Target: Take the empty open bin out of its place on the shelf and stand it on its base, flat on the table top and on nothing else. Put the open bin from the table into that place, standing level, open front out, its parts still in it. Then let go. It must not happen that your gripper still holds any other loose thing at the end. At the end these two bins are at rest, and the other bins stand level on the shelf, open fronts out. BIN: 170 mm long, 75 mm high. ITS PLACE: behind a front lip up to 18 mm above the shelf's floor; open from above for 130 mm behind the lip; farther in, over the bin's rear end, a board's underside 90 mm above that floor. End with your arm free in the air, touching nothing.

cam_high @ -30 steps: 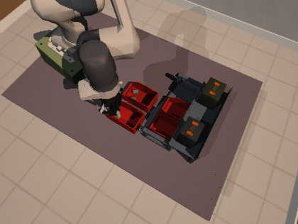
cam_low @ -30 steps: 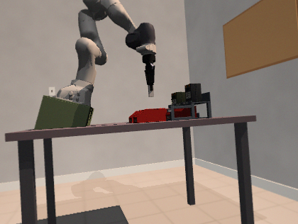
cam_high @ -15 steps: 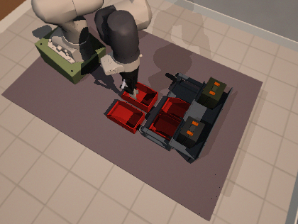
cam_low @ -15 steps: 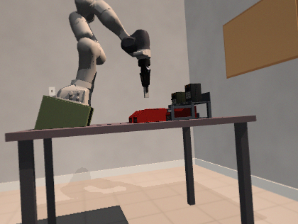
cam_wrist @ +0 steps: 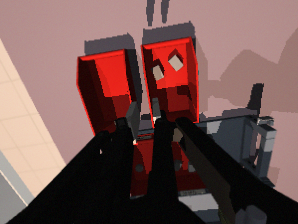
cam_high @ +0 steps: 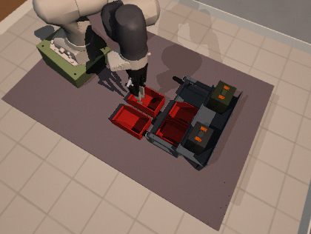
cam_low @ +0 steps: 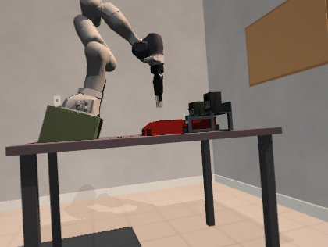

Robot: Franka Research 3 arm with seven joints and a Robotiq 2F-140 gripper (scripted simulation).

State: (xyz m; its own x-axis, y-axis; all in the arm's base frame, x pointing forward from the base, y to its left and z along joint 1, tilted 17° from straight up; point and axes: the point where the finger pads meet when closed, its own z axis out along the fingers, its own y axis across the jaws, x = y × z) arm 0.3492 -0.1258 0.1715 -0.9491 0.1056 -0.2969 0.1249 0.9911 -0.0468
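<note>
- Showing bright red and open-topped, the parts bin [cam_high: 155,99] [cam_wrist: 176,89] carries pale blocks [cam_wrist: 175,62] on the surface [cam_high: 111,148] [cam_low: 129,141] [cam_wrist: 50,45].
- It lies below the tool [cam_high: 140,95] [cam_low: 159,105] [cam_wrist: 146,108], which is slightly open, holding nothing.

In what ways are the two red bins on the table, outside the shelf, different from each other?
The left bin in the wrist view has no parts in it; the right bin holds two pale parts. The right bin is under the gripper in the top view; the left bin is not. Both are red and open.
</note>
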